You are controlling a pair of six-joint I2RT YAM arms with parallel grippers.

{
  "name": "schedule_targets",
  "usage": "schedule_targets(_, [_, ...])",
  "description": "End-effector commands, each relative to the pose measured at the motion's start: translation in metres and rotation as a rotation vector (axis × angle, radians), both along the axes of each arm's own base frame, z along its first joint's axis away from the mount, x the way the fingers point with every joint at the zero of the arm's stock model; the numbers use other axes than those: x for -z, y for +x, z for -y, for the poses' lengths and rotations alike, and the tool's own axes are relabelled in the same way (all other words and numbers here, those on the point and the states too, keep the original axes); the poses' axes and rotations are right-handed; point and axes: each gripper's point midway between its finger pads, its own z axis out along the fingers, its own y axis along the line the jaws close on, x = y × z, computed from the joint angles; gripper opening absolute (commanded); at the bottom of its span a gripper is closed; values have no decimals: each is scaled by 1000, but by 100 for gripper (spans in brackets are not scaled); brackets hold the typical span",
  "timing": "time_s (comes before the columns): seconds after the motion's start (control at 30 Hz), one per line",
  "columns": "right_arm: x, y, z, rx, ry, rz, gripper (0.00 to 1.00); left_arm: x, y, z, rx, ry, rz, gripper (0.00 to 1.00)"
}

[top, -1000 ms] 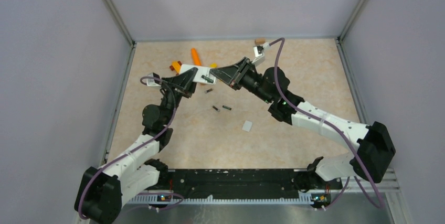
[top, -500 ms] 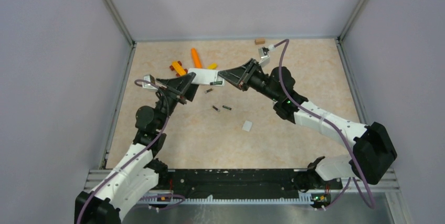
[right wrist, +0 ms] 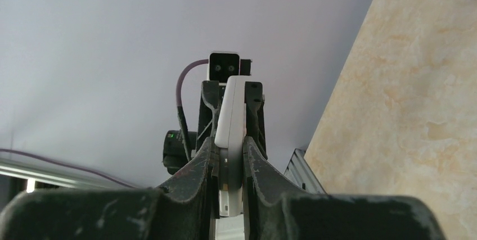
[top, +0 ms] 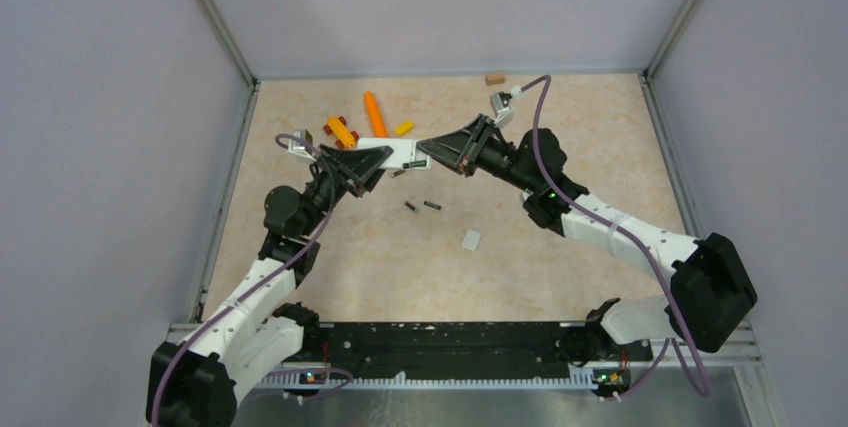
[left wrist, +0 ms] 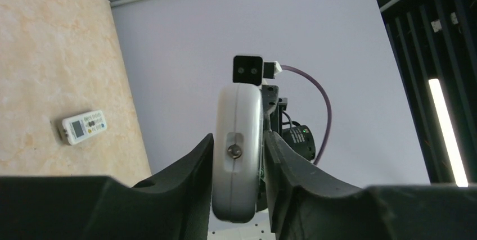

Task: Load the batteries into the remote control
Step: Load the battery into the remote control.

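A white remote control [top: 395,152] hangs above the table, held at its right end. My left gripper [top: 372,160] is closing on its left end. In the left wrist view that end [left wrist: 237,155] fills the space between the fingers. My right gripper [top: 433,148] is shut on the right end, and the remote's edge [right wrist: 232,116] is pinched between its fingers. A slim dark shape [top: 410,160] shows on the remote beside the right gripper. Three batteries lie loose on the table: one [top: 398,173] just under the remote, two [top: 411,207] [top: 432,205] nearer to me.
A small white cover lies on the table in front of the batteries. An orange stick [top: 373,107], orange and yellow blocks [top: 340,130] [top: 403,128] and a brown block [top: 494,78] lie at the back. Grey walls close three sides.
My left gripper let go of the remote, slid right along it and is closing on it again. The right gripper kept its hold and the remote shifted slightly right.
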Motion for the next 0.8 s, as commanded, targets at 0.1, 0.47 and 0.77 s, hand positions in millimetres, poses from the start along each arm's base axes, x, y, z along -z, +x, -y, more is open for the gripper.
schedule_targets(0.1, [-25, -7, 5, -38, 62, 50, 0, -28, -13, 2, 56, -13, 112, 18])
schedule_targets(0.47, [-27, 3, 26, 78, -145, 186, 53, -21, -7, 0, 103, -115, 41, 0])
schedule_targets(0.77, [-76, -7, 61, 190, -276, 595, 74, -14, -4, 1, 102, -74, 34, 0])
